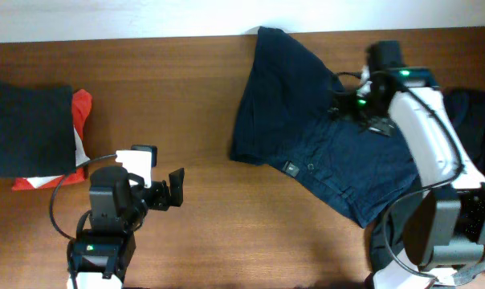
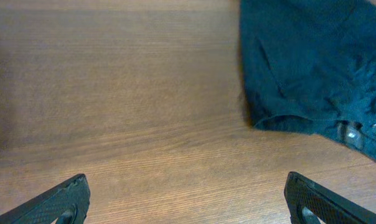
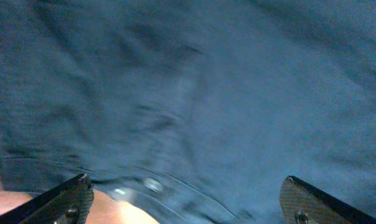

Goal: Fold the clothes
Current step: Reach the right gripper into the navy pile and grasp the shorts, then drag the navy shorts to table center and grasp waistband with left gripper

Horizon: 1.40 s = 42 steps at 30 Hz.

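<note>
Overhead: the navy shorts [image 1: 307,120] lie spread on the right half of the wooden bench [image 1: 170,88]. One leg reaches the far edge and the buttoned waistband faces the near side. The right end effector [image 1: 348,103] is above the shorts near their middle. The left end effector [image 1: 172,189] is over bare wood at the front left, well apart from the shorts. At the far left a folded dark garment [image 1: 30,128] rests on a red and white cloth [image 1: 82,108]. Another dark garment [image 1: 475,120] lies at the right edge, partly hidden by the arm.

Left wrist: the fingers [image 2: 70,196] are spread wide with only wood between them. A corner of the shorts with a button [image 2: 350,130] shows at the upper right.

Right wrist: the fingers [image 3: 70,199] are spread wide, gripping nothing. Navy fabric fills the view, and I cannot tell whether they touch it.
</note>
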Available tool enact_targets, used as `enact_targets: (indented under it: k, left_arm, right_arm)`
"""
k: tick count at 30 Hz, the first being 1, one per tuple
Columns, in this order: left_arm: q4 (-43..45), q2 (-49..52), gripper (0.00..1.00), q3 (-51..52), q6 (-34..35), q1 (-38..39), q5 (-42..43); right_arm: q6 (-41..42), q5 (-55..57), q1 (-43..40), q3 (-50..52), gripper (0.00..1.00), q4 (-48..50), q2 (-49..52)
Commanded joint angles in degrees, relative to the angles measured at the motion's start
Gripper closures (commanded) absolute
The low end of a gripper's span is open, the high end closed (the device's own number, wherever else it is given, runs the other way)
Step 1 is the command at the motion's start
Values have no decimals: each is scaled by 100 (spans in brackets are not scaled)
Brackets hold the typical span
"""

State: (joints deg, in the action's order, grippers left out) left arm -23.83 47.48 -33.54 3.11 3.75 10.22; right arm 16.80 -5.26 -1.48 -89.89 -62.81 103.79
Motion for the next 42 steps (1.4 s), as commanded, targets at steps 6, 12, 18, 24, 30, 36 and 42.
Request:
enact_targets:
  k: [6,12,18,24,30,36,42]
  left_arm:
    - [2385,2830,1,-90,2039,505,2157]
    - [4962,5204,5,-90,3467,1537,1843]
    - [5038,5471,11,-92,5407,1637,1307]
    - [5204,5757,20,-92,6677,1956,866]
    - [5346,5757,23,-92,7224,2393,-118]
    - [5727,6236,49,-291,7591,2583,-415]
    - [5792,6236,99,-317,6627,2424,-855]
  right_arm:
    - [-199,59,-1665,-35,1,-1357,-444]
    - [-201,59,-1655,-35,1,-1499,-444]
    - [-201,57,-1655,-35,1,-1506,-444]
    - [-201,57,-1655,-35,1,-1552,-444]
    - [-199,57,-1655,-35,1,-1591,-444]
    - [-199,59,-1655,-35,1,-1655,-444]
    - [-201,59,-1655,-35,1,-1652,-444]
